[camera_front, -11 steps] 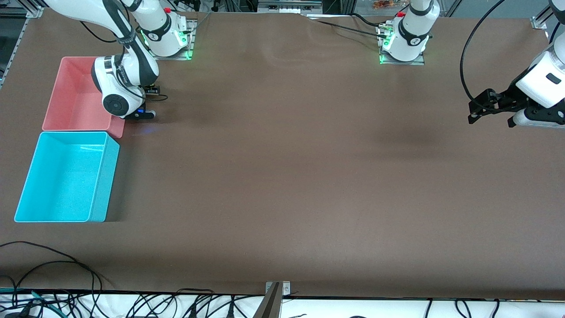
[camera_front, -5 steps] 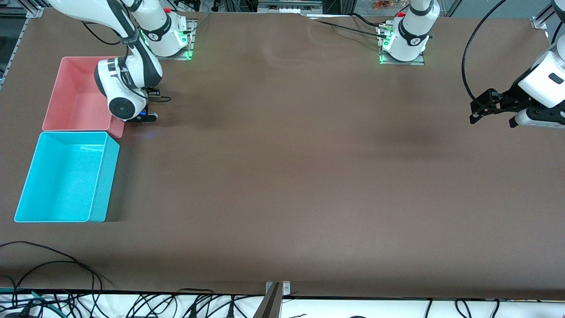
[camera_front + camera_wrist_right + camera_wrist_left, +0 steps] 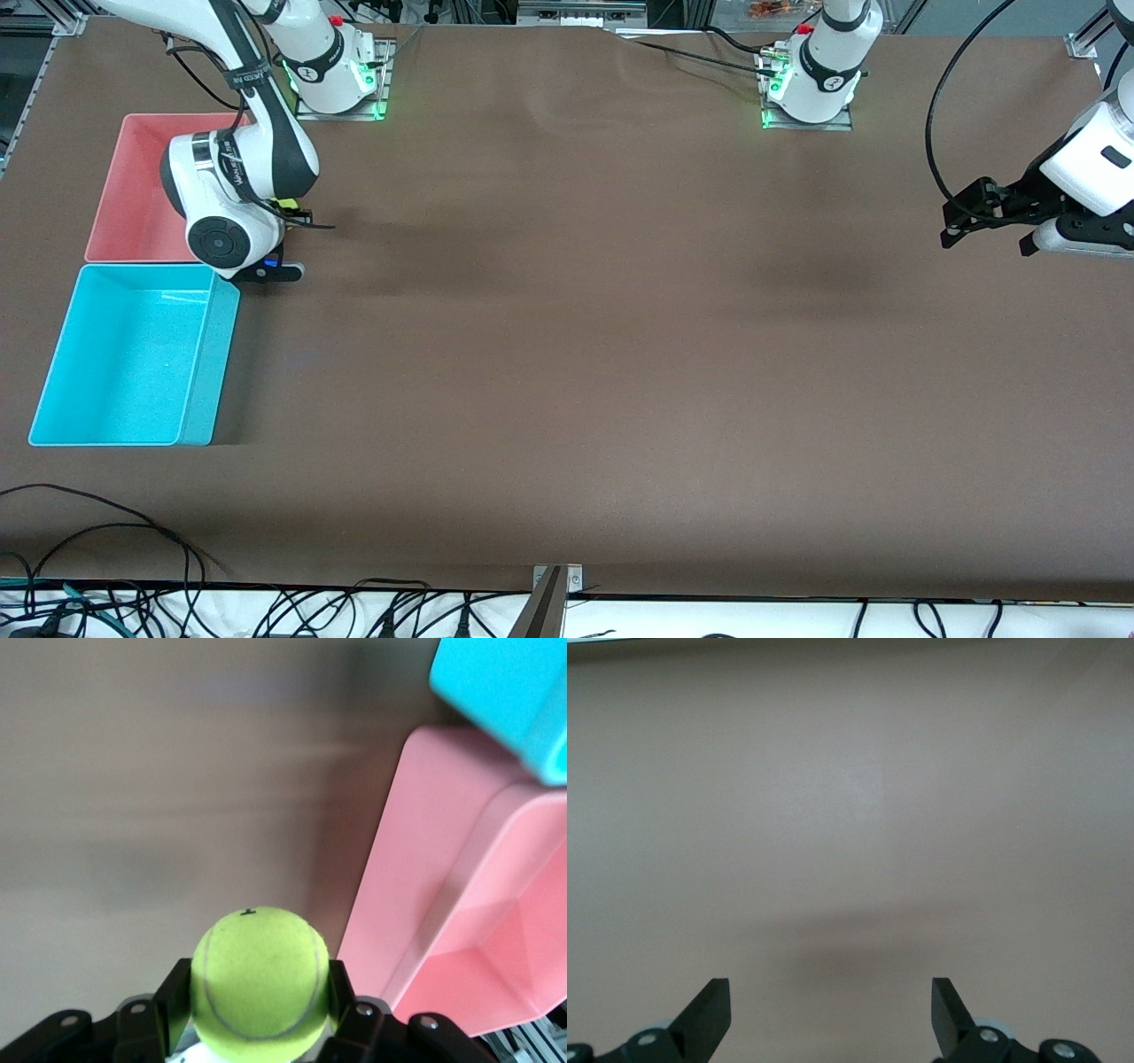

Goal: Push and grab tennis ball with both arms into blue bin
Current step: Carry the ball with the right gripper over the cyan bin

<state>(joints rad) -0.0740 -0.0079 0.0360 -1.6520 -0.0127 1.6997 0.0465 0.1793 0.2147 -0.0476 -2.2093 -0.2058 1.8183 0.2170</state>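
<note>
The yellow-green tennis ball [image 3: 259,979] sits clamped between the two black fingers [image 3: 173,997] of my right gripper [image 3: 259,983], which is shut on it. In the front view the right arm's wrist [image 3: 232,213] hangs over the pink bin's corner next to the blue bin [image 3: 213,363] and hides most of the ball. The right wrist view shows the blue bin [image 3: 505,691] just past the pink bin. My left gripper [image 3: 952,223] waits open above the table at the left arm's end, its fingers [image 3: 709,1014] wide apart over bare brown surface.
A pink bin [image 3: 133,195] stands against the blue bin, farther from the front camera, and also shows in the right wrist view [image 3: 461,859]. Both bins hold nothing. Cables lie along the table's front edge [image 3: 106,532].
The right arm's wrist has shifted with the ball from beside the pink bin toward the blue bin's corner. The left arm has hardly moved.
</note>
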